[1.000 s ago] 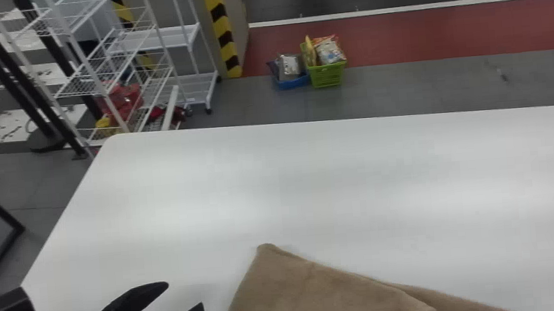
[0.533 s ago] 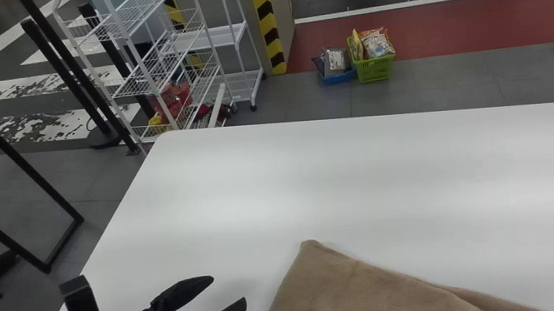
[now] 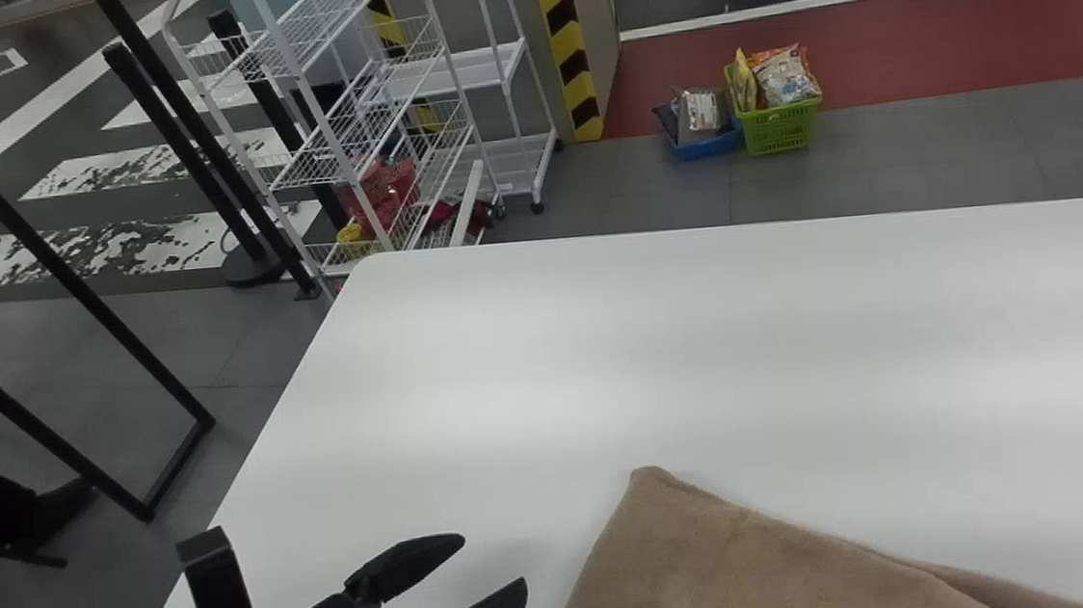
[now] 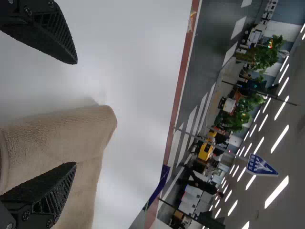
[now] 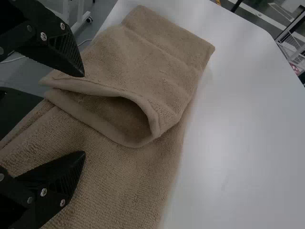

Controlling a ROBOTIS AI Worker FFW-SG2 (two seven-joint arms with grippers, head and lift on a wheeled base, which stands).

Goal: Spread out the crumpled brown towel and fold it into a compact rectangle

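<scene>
Brown plush towel (image 3: 736, 569): one piece, lying partly doubled on the smooth white desk (image 3: 698, 330), near its robot-side edge, a blunt rounded corner aimed at the far side.
Fold: upper layers resting over a longer stretch of the same cloth; hemmed edges part in a rounded, gaping mouth. Surface lightly rippled.
Left black two-fingered hand (image 3: 494, 560): just beside the towel, on the robot's left of it; fingers spread, nothing pinched. In its own wrist view, one finger crosses the cloth, the other the bare desktop.
Right black two-fingered hand (image 5: 85, 114): at the folded part, fingers well parted, tips toward the gaping mouth, no cloth between them. Contact with the towel: cannot tell.
Green plastic basket (image 3: 779, 131): on the grey floor beyond the desk, filled with bright packets; blue basket (image 3: 708, 147) just beside it.
White wire rack (image 3: 323, 171): past the desk's far left corner, red and yellow goods low down.
Yellow-and-black striped post (image 3: 571, 60): between rack and baskets, upright.
</scene>
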